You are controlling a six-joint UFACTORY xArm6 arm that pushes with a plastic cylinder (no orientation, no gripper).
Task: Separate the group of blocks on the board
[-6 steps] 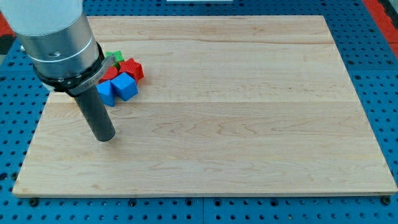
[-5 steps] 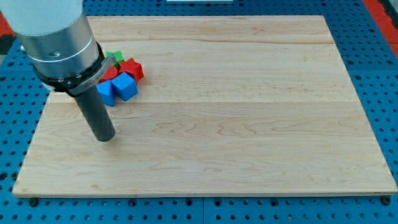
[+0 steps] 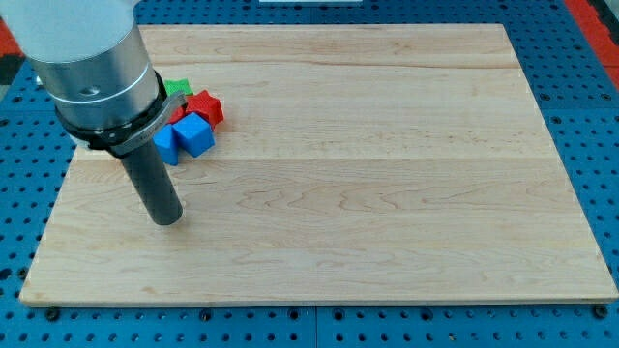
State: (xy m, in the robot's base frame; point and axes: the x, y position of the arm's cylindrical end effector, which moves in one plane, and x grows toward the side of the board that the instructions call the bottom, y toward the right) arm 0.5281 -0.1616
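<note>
At the view's left, the arm's smooth grey metal cylinder (image 3: 82,58) was cut off by the top edge, and a black collar ringed its base. From it hung the straight dark matte rod, ending in my tip (image 3: 168,218) on the pale, straight-grained wooden board (image 3: 387,193). The arm carried no gripper, so there was no opening or closing to report. My tip stood near the block group, toward the view's bottom and slightly left of it, not touching any block. The group lay just right of the cylinder, in the board's upper left part. It held a blue block (image 3: 164,143), partly hidden by the collar and of uncertain shape, touching a blue cube (image 3: 194,133). Behind these sat a red block (image 3: 206,104) and a green block (image 3: 177,89), both partly covered, their shapes unclear. Blue perforated table (image 3: 590,145) surrounded the board.
</note>
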